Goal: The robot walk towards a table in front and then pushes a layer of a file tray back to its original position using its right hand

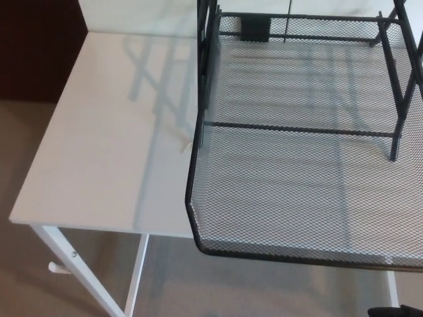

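Pulled-out black mesh layer [297, 198] of the file tray [403, 86] overhanging the near edge of the white table [99, 152]. Only a dark sliver of right hand [395, 312] at bottom right, just below the layer's front rim; cannot tell fingers' state.

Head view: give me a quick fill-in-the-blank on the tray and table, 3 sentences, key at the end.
1. The tray is made of black wire ____.
2. The tray's front edge sticks out past the ____ edge of the table.
3. The table top and its legs are coloured ____.

Missing words: mesh; front; white
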